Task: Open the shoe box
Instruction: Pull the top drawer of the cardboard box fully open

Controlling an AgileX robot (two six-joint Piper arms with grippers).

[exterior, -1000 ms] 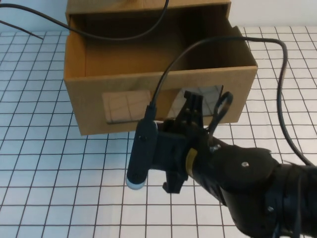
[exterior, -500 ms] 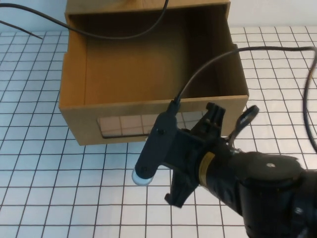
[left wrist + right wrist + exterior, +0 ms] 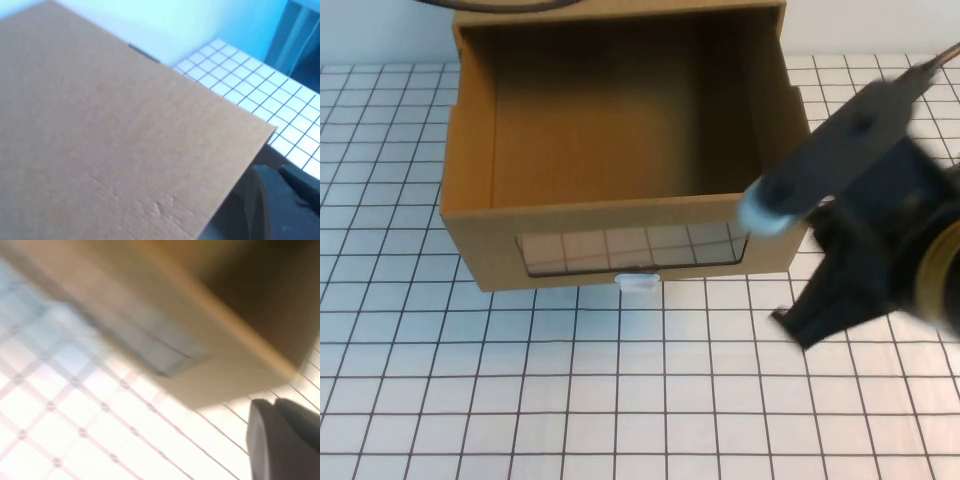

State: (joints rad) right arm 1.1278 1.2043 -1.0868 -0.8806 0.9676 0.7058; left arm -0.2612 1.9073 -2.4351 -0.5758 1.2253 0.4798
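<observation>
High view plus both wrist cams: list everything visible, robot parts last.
shoe box: one, brown cardboard, far centre of the table, open, nothing seen inside
lid: one, brown cardboard, fills most of the left wrist view
window: one, clear, in the box's front wall
tab: one, pale, on the lower edge of that wall
table: one, white with a dark grid
wrist camera: one, black with a pale tip, on the right arm
right gripper: one, black, shut, empty, off the box's right front corner
left gripper: one, dark, beside the lid's edge, seen only in the left wrist view
</observation>
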